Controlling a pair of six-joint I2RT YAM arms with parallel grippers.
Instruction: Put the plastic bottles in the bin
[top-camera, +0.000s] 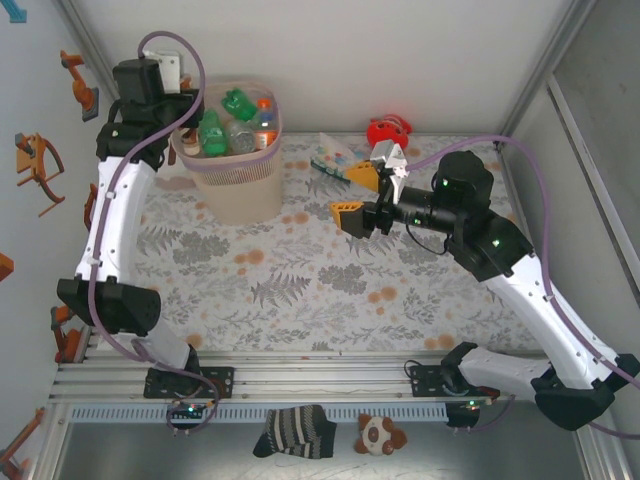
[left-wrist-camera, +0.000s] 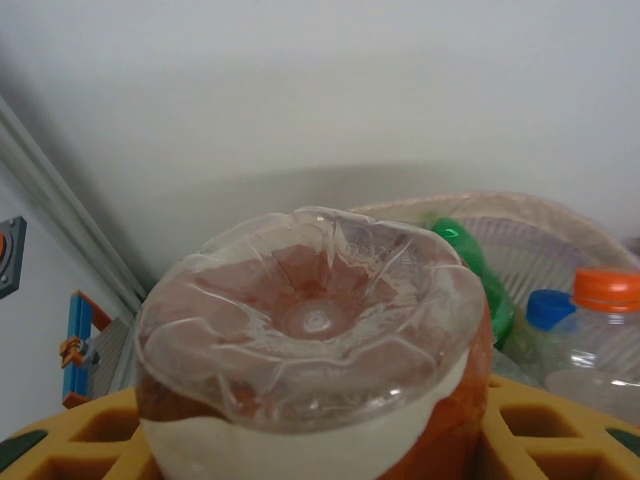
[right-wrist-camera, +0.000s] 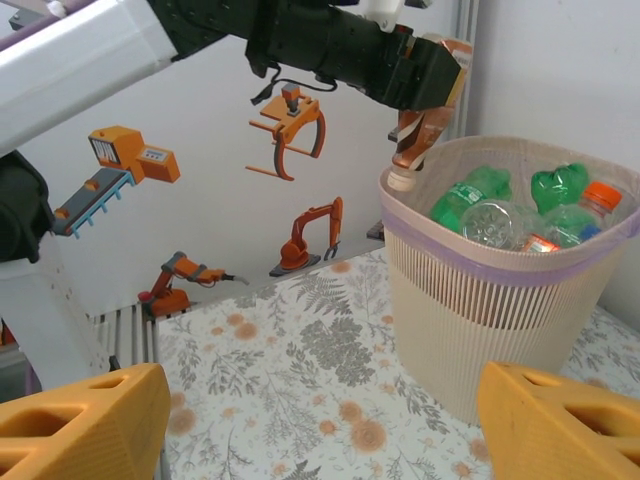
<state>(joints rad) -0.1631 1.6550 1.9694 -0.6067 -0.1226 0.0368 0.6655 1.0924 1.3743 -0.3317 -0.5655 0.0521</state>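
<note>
bottle (left-wrist-camera: 310, 330) clamped in left gripper (right-wrist-camera: 425, 85) hangs at left rim of bin (right-wrist-camera: 500, 290); right gripper (top-camera: 365, 195) gapes wide over open table (top-camera: 300, 290).

White walls (top-camera: 400, 60), floral tablecloth (top-camera: 300, 290), orange excavator stickers (right-wrist-camera: 308, 236)

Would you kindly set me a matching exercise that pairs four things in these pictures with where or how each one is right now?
Things:
1. red-labelled bottle
2. green bottle
3. red toy
4. right jaws

Places or states:
A. at the table's far edge
B. open, holding nothing
C. gripped in the left jaws, cap down, at the bin's rim
D. lying inside the bin

Pairs: 1-C; 2-D; 3-A; 4-B
</note>
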